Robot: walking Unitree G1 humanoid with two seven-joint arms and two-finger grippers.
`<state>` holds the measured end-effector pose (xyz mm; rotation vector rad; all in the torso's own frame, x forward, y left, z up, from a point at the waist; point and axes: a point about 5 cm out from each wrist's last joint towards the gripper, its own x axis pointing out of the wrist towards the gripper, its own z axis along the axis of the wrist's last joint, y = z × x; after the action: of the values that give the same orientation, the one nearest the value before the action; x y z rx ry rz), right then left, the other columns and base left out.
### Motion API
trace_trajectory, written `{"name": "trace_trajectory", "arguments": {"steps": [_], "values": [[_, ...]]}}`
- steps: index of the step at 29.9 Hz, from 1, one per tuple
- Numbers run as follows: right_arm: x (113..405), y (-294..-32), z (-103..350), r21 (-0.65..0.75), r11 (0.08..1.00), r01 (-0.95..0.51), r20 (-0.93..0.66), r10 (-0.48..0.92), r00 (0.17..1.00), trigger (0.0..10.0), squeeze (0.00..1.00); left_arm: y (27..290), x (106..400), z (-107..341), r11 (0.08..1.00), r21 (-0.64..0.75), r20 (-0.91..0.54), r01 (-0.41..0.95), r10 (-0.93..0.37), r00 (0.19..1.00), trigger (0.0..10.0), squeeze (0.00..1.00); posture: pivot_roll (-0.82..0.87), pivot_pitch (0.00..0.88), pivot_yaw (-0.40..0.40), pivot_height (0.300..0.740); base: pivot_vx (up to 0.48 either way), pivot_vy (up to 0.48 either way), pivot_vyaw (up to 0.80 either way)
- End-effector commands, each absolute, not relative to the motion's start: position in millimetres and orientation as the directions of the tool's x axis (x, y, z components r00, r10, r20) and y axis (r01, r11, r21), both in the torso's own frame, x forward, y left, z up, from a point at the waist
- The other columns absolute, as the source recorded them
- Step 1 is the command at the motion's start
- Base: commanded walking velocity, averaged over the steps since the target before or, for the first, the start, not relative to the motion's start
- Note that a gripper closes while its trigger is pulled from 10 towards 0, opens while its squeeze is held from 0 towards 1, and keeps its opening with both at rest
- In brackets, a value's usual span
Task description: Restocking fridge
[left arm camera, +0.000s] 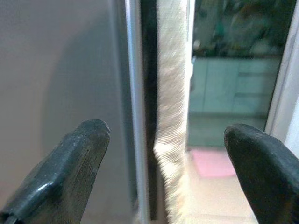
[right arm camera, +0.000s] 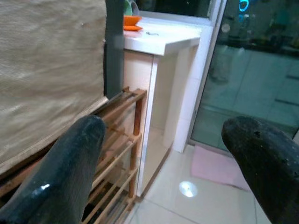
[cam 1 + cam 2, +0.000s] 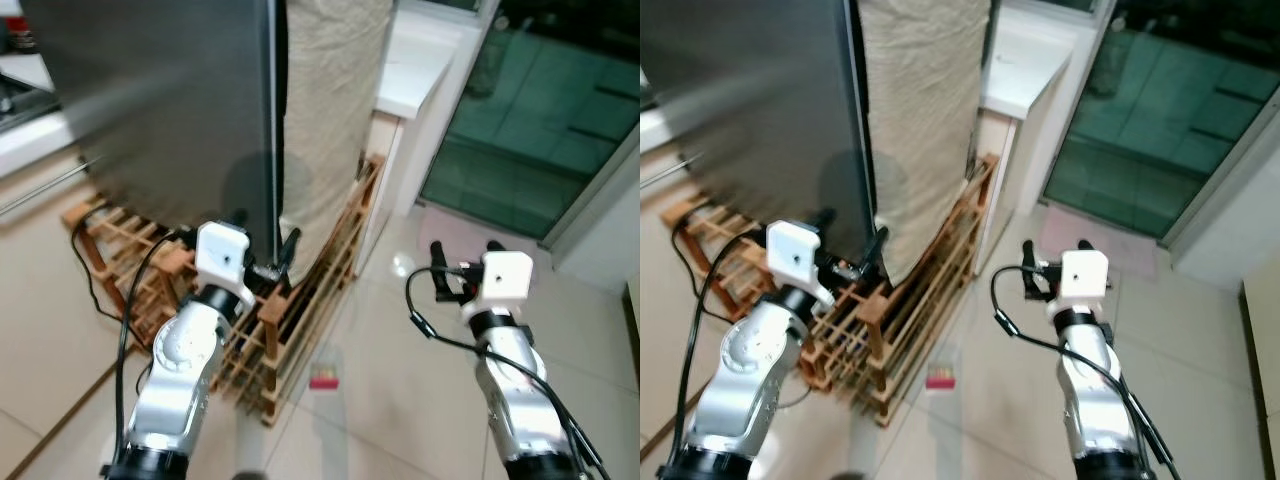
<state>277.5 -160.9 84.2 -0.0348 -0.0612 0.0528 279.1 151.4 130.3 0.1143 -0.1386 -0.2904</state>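
Fridge (image 3: 170, 100): I see it straight ahead, grey door closed, on a wooden rack (image 3: 300, 320).
Cloth (image 3: 330, 110): hangs down its side.
Left gripper (image 3: 265, 245): fingers apart, near the door edge.
Right gripper (image 3: 462, 268): fingers apart, over floor tiles.
Red packet (image 3: 323, 379): on the floor beside the rack.

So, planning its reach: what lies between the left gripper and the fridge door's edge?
Nothing: in the left wrist view the left gripper, open, faces the fridge door edge directly.
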Motion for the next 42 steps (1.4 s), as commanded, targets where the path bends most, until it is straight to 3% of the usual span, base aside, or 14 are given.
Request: {"name": "trace_trajectory", "arguments": {"steps": [1, 20, 31, 34, 40, 42], "values": [[277, -172, 87, -0.044, 0.999, -0.026, 0.074, 0.029, 0.997, 10.0, 0.00, 144, 282, 133, 0.947, 0.149, 0.120, 0.286, -0.304, 0.945, 10.0, 0.00, 0.04, 0.000, -0.058, 0.736, 0.000, 0.000, 0.00], [277, -182, 93, -0.075, 0.997, -0.024, 0.082, 0.031, 0.996, 10.0, 0.00, 132, 324, 156, 0.959, 0.126, 0.106, 0.254, -0.268, 0.958, 10.0, 0.00, -0.02, 0.000, -0.068, 0.736, 0.000, 0.000, 0.00], [273, -184, 90, -0.075, 0.997, -0.017, 0.073, 0.022, 0.997, 10.0, 0.00, 131, 331, 155, 0.965, 0.130, 0.089, 0.226, -0.239, 0.967, 10.0, 0.00, -0.02, 0.000, -0.059, 0.736, 0.000, 0.000, 0.00], [273, -183, 89, -0.075, 0.997, -0.018, 0.070, 0.024, 0.997, 10.0, 0.00, 133, 333, 157, 0.972, 0.094, 0.092, 0.214, -0.222, 0.971, 10.0, 0.00, -0.02, 0.000, -0.057, 0.736, 0.000, 0.000, 0.00], [273, -183, 88, -0.076, 0.997, -0.019, 0.065, 0.024, 0.998, 10.0, 0.00, 140, 335, 150, 0.977, -0.135, 0.027, 0.167, -0.165, 0.986, 10.0, 0.00, -0.02, 0.000, -0.058, 0.736, 0.000, 0.000, 0.00], [273, -182, 88, -0.077, 0.997, -0.023, 0.062, 0.027, 0.998, 10.0, 0.00, 136, 333, 149, 0.975, -0.126, 0.025, 0.183, -0.181, 0.983, 10.0, 0.00, -0.02, 0.000, -0.059, 0.736, 0.000, 0.000, 0.00]]}}
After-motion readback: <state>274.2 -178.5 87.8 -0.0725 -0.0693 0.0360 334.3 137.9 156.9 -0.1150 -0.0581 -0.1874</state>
